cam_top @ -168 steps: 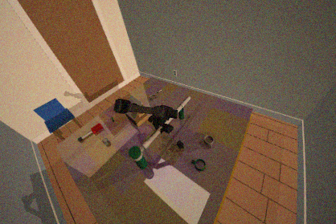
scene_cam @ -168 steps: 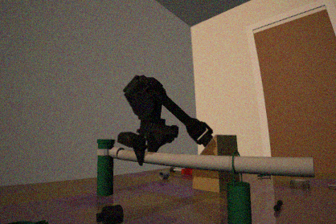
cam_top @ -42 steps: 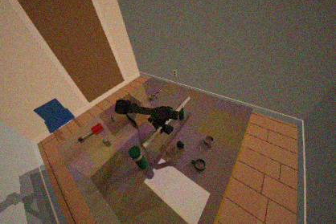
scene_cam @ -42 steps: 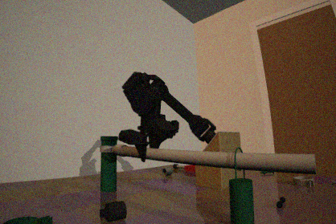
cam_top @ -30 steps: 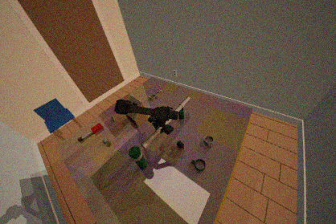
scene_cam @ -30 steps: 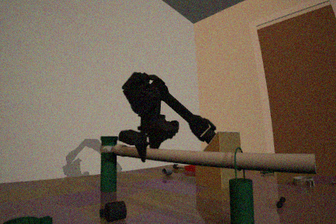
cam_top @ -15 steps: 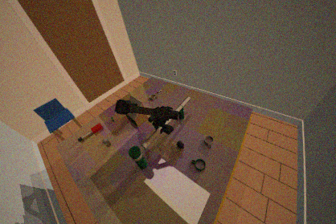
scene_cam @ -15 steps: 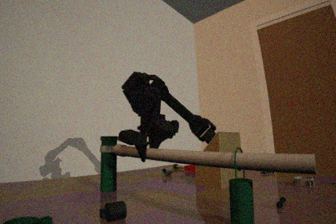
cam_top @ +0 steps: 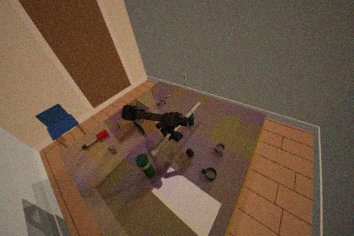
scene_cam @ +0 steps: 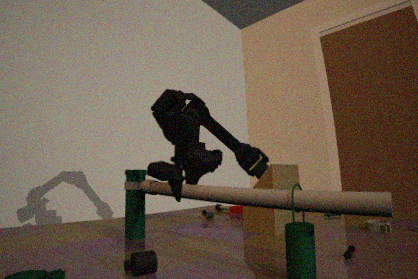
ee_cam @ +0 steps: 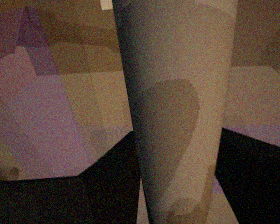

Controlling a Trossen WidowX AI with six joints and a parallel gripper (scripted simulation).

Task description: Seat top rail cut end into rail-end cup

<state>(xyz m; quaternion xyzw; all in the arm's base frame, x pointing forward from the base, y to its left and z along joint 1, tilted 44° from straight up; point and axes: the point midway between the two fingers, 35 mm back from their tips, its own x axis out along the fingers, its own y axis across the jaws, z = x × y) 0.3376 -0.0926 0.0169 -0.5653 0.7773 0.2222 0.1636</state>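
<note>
Across top view, rail (cam_top: 194, 108) (scene_cam: 260, 196) (ee_cam: 178, 65) ran diagonally beneath arm. Exterior: long axis sloped gently, cut end pointing at big post (scene_cam: 135, 210), through loop cap (scene_cam: 296, 202). Wrist: gripper (cam_top: 170, 128) (scene_cam: 180, 185) (ee_cam: 169, 134) clamped rail, its axis between fingers.

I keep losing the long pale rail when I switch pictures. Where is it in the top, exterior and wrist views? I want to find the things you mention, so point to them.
Top: the rail (cam_top: 195, 107) (scene_cam: 345, 202) (ee_cam: 176, 60) slants through the middle, under the dark arm.
Exterior: it runs across the lower half to the right.
Wrist: it stands nearly upright, large, right of center, between the hand's dark fingers.
Shared landmark: the dark fingers (scene_cam: 177, 190) on the rail, in exterior and wrist.
</note>
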